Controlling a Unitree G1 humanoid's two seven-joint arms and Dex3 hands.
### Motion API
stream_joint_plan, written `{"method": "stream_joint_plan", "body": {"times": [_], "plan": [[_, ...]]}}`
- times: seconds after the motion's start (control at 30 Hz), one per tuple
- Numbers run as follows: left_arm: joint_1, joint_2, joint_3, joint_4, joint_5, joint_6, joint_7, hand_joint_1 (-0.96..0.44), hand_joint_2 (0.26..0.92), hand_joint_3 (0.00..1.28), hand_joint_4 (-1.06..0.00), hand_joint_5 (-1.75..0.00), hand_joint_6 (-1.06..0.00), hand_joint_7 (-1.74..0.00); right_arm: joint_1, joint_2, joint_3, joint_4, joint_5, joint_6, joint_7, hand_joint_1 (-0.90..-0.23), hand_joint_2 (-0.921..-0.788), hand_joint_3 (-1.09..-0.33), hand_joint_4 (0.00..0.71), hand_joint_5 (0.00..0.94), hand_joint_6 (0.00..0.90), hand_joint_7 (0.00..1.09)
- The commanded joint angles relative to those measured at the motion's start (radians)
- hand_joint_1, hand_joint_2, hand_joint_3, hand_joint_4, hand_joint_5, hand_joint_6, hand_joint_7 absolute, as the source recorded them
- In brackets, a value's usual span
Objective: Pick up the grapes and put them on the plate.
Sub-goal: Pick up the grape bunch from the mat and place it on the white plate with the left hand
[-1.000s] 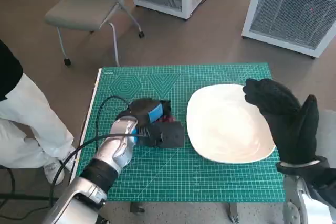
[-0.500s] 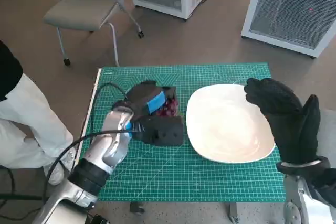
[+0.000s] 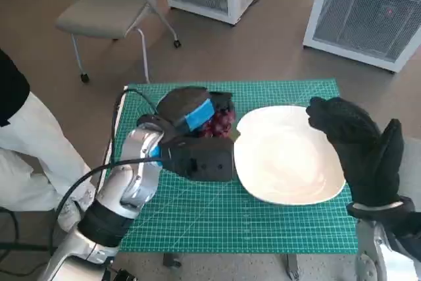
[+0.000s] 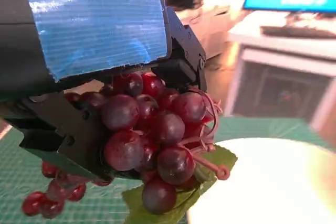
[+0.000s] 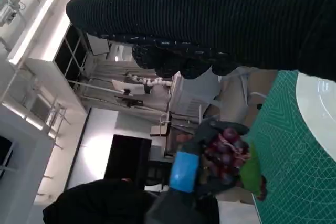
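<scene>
- The grapes (image 4: 152, 135) hang in the left hand (image 3: 191, 120), clear of the green mat (image 3: 197, 218), just beside the plate (image 3: 289, 169).
- Its fingers (image 4: 68, 140) clamp the bunch; a leaf and loose berries dangle, so carry it level.
- Cross the rim before letting go, low over the bench.
- The right hand (image 3: 358, 146) holds nothing, fingers apart, beside the plate's right edge.
</scene>
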Motion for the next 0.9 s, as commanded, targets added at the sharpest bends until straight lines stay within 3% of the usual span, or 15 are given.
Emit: {"method": "stream_joint_plan", "body": {"times": [0.03, 0.33, 0.67, 0.9], "plan": [[-0.044, -0.012, 0.013, -0.033, -0.025, -0.025, -0.024, 0.00, 0.912, 0.02, -0.73, -1.07, -0.73, -1.10, 0.022, 0.005, -0.001, -0.004, 0.001, 0.006, -0.011, -0.333, -0.921, -0.598, 0.444, 0.853, 0.238, 1.00], [-0.078, -0.032, 0.014, -0.015, -0.047, -0.064, -0.029, 0.00, 0.897, 0.02, -0.77, -1.18, -0.77, -0.90, 0.035, 0.002, -0.005, -0.026, 0.001, 0.008, -0.017, -0.334, -0.921, -0.597, 0.446, 0.851, 0.238, 1.00], [-0.141, -0.099, -0.009, 0.069, -0.057, -0.117, -0.013, 0.00, 0.895, 0.02, -0.79, -1.15, -0.76, -0.93, 0.055, -0.001, -0.018, -0.053, 0.007, 0.014, -0.020, -0.336, -0.921, -0.596, 0.448, 0.849, 0.244, 0.99], [-0.219, -0.186, -0.026, 0.251, -0.069, -0.245, 0.062, 0.00, 0.909, 0.02, -0.76, -1.11, -0.72, -1.05, 0.075, -0.003, -0.028, -0.074, 0.010, 0.012, -0.023, -0.338, -0.921, -0.595, 0.455, 0.852, 0.253, 0.99]]}}
